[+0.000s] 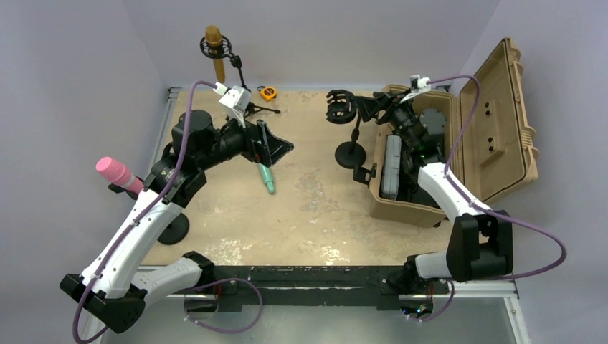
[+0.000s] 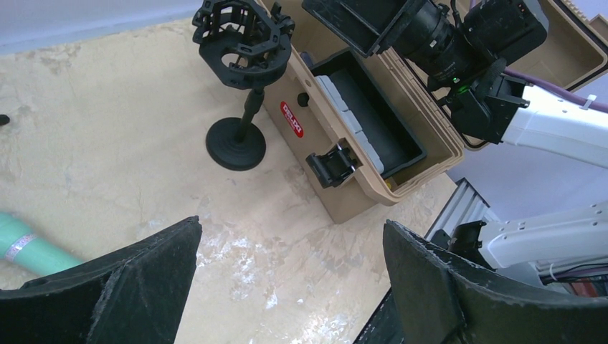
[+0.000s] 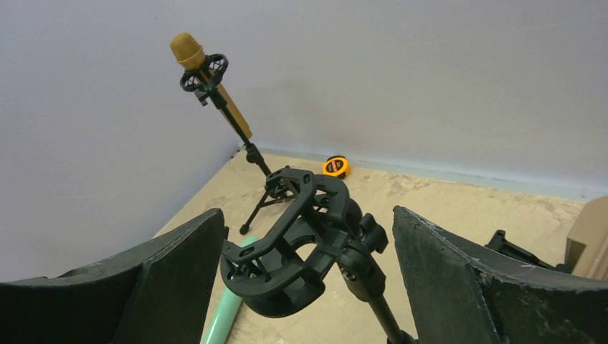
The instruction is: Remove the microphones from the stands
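A green microphone (image 1: 267, 178) lies flat on the table, free of any stand; it also shows in the left wrist view (image 2: 29, 247) and the right wrist view (image 3: 226, 319). An empty black shock-mount stand (image 1: 340, 107) stands mid-table beside the case. My right gripper (image 3: 307, 213) is open, its fingers on either side of that empty mount (image 3: 301, 247) without touching it. My left gripper (image 2: 291, 223) is open and empty, held high above the table, pointing towards the case. A gold microphone (image 1: 214, 50) sits in a tripod stand at the back left. A pink microphone (image 1: 117, 174) sits in a stand at the left.
An open tan case (image 1: 495, 129) stands at the right, its lid raised. A yellow tape measure (image 1: 268, 92) lies near the back wall. The pink microphone's round base (image 1: 172, 228) is by the left arm. The empty stand's base (image 1: 350, 154) sits next to the case.
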Controlling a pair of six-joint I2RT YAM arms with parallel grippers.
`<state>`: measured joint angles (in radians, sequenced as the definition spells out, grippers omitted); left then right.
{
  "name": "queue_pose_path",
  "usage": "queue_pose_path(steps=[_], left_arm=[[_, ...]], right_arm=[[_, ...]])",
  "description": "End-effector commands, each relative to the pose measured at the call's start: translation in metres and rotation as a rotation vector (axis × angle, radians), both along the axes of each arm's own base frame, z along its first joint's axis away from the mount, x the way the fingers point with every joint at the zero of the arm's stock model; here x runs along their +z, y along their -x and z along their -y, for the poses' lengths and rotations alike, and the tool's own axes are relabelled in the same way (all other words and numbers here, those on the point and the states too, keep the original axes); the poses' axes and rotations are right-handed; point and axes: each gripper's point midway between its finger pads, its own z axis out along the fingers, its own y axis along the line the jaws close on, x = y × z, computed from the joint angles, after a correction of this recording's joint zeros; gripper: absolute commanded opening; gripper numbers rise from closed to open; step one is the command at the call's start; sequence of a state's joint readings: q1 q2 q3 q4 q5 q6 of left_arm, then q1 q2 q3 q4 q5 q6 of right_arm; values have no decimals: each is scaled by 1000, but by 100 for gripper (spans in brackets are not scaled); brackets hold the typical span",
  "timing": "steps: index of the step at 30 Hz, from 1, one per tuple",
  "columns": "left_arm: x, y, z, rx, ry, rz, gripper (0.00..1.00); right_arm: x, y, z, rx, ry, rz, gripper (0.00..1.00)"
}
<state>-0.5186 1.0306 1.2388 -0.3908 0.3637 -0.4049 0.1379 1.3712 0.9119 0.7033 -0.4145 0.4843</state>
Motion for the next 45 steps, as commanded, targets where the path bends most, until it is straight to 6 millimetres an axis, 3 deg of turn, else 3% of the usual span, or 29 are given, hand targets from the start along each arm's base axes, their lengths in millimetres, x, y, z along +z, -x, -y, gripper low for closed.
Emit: queue_pose_path(steps=[1, 9, 13, 18, 23, 29, 34, 45], left_arm=[[23, 4, -1, -22, -11, 83, 95], [6, 4, -9, -2, -59, 101, 94], [-3, 4, -10, -1, -74, 98, 94], [-7, 5, -9, -9, -75, 92, 95], [-10, 7, -11, -5, -81, 93, 94], [-11, 7, -13, -1, -86, 97, 94], [-12, 8, -12, -7, -85, 93, 94], [-12, 10, -10, -22, -76, 88, 94]], right_arm=[[24, 2, 13, -41, -58, 11, 81], [2, 0, 8, 8, -49, -27, 56], [-14, -1, 5, 27, -43, -47, 55], [-42, -11, 6, 13, -35, -95, 51], [-72, -20, 13, -42, -28, -142, 37], [-121, -22, 24, -106, 12, -249, 21], [-150, -14, 25, -104, 16, -314, 20], [-183, -3, 35, -162, 25, -401, 19]])
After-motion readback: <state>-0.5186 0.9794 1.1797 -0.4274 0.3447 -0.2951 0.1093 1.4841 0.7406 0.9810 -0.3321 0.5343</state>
